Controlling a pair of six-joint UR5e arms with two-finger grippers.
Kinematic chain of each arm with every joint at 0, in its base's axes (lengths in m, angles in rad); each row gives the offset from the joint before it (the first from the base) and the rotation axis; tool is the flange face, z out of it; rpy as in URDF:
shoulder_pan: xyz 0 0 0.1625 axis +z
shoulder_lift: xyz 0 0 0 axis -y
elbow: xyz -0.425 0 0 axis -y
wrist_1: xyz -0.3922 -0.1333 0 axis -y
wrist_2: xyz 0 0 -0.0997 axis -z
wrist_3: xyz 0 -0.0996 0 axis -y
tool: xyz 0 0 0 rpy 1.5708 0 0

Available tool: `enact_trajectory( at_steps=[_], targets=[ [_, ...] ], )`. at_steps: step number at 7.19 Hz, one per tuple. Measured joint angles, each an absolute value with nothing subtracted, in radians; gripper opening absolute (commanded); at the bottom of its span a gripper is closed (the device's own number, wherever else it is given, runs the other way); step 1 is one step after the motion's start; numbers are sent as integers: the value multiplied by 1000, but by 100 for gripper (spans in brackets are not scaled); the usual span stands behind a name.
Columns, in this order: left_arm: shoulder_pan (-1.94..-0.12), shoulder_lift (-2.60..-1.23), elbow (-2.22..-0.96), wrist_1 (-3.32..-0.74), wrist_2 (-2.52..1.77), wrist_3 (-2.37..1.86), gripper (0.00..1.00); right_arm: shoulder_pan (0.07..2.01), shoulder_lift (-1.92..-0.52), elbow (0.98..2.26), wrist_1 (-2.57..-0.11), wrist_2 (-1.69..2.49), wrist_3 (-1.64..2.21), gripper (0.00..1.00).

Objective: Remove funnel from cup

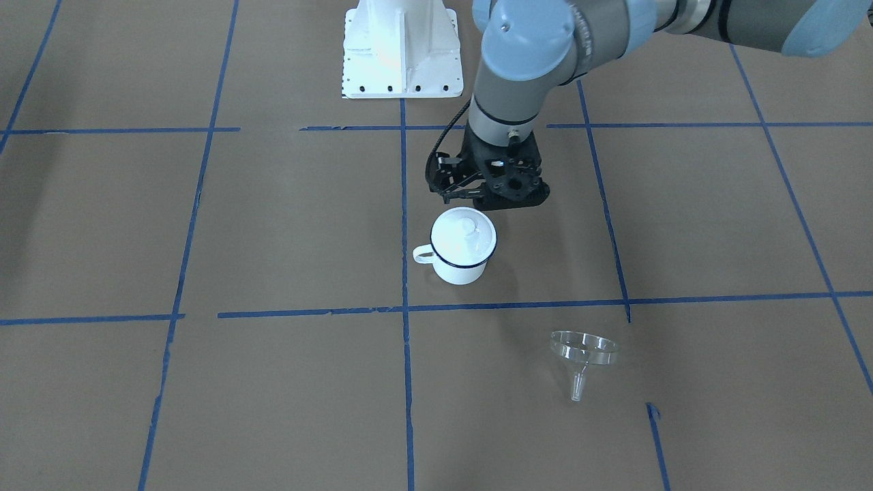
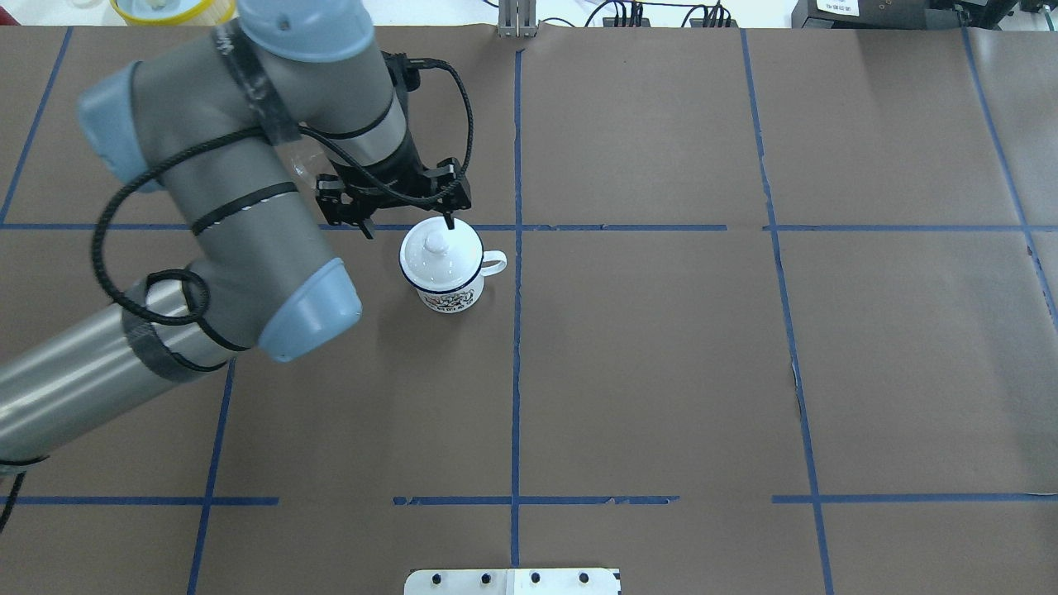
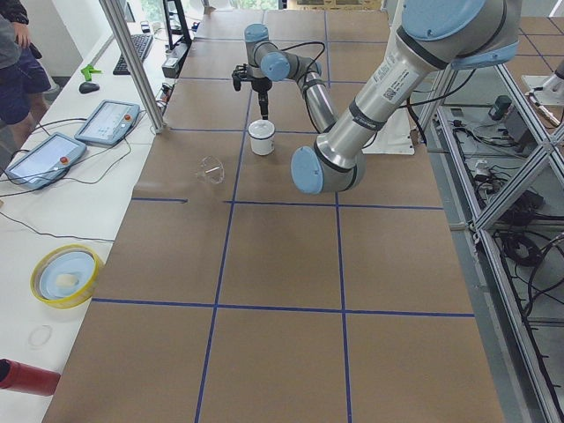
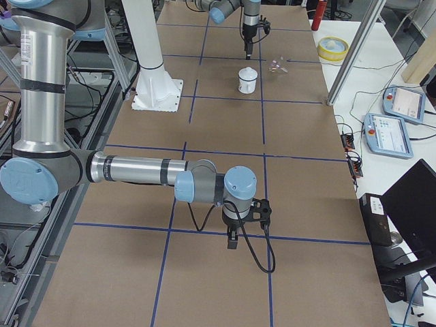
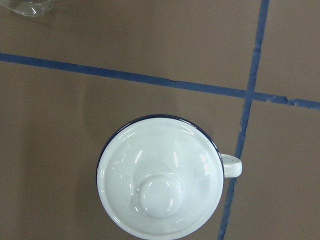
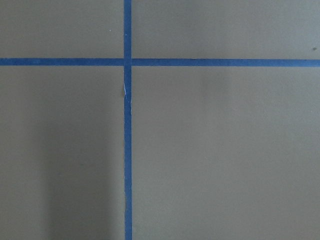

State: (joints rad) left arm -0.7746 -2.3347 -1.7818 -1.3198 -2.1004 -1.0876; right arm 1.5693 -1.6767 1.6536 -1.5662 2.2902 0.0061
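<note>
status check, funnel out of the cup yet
Left gripper open, empty, above cup. Right gripper empty, unclear whether open. Funnel out, lying on table. Lid on cup.

A knobbed lid (image 5: pixel 160 182) closes the cup's (image 1: pixel 462 267) mouth. The funnel (image 1: pixel 585 349) lies well apart on the table (image 1: pixel 716 225), reachable from above and every side. The left gripper (image 2: pixel 408 227) hangs above the cup.

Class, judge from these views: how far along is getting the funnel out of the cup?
Done: the funnel lies on the table, well apart from the cup, which carries a white lid. In hand: nothing; the left end effector hangs open and empty near the cup. Left: no part of the removal looks outstanding.
</note>
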Motion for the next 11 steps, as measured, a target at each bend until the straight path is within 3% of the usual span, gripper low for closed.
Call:
enact_trajectory(
  at_steps=[3,6,9,11],
  targets=[
    [-1065,-2157,-1904,-1250,-2106,-566,100,1569,-1677,1654,-1566,2290,6,100],
    [-1460,-1918,-1735,-1317,-2193,76,100,1569,-1677,1654,-1566,2290,6,100],
    [-1577,-1680,-1647,-1364,-2227,194,100,1569,-1677,1654,-1566,2290,6,100],
    [-1593,-1608,-1649,-1405,-2262,197,100,1569,-1677,1654,-1566,2290,6,100]
  ],
)
